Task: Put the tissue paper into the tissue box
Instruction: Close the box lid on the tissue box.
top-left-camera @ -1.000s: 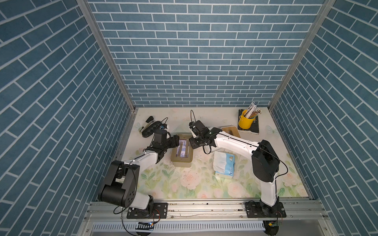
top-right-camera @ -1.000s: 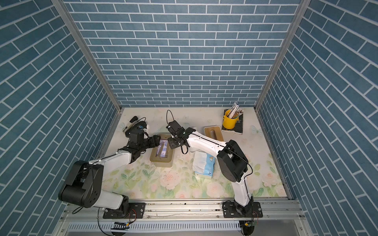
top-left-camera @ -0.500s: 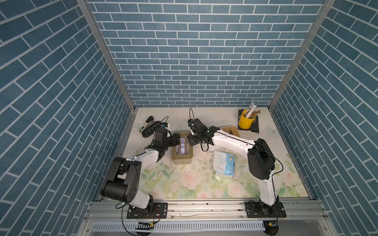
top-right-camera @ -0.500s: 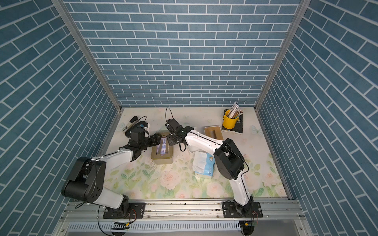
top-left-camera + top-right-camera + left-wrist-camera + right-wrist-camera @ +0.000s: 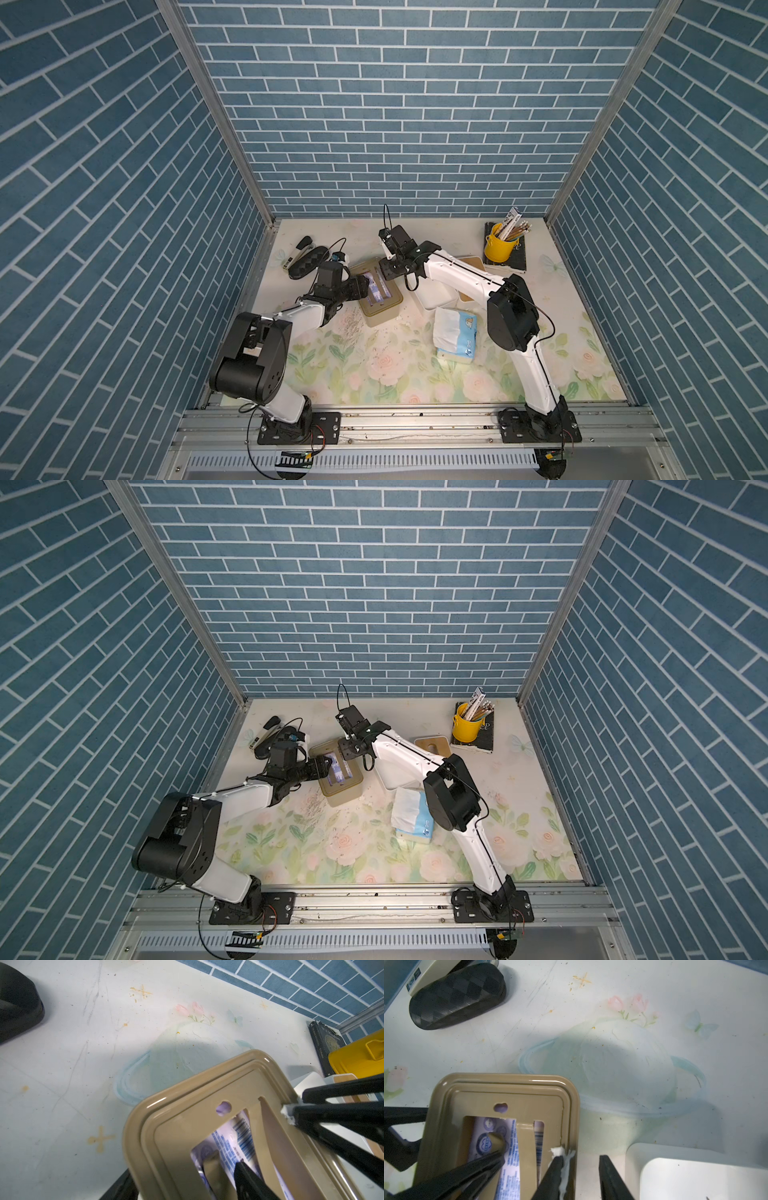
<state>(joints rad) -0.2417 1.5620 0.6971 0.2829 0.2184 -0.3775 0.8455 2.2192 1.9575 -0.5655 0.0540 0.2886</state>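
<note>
A tan tissue box [image 5: 380,309] [image 5: 345,793] stands left of the table's middle, its slotted tan face [image 5: 166,1118] [image 5: 500,1088] up. Tissue paper [image 5: 226,1147] [image 5: 510,1147], a white pack with blue print, shows through the slots. My left gripper [image 5: 368,286] [image 5: 182,1172] is open: one finger [image 5: 249,1180] reaches into the big slot onto the pack, the other stays outside the box's wall. My right gripper [image 5: 388,272] [image 5: 581,1159] is open astride the opposite rim. One finger [image 5: 556,1167], smeared with white scrap, rests on the rim. A second white-and-blue tissue pack [image 5: 455,336] [image 5: 413,816] lies on the table, right of the box.
A white box [image 5: 432,297] and a wooden-topped lid [image 5: 432,744] sit under the right arm. A yellow pencil cup [image 5: 498,249] stands on a dark book [image 5: 519,259] at the back right. A black case [image 5: 307,268] and a stapler [image 5: 297,253] lie at the back left.
My right gripper's jaws have spread apart at the box's rim. My right gripper and the tan box have shifted slightly toward the back wall. The left gripper's opening looks the same.
</note>
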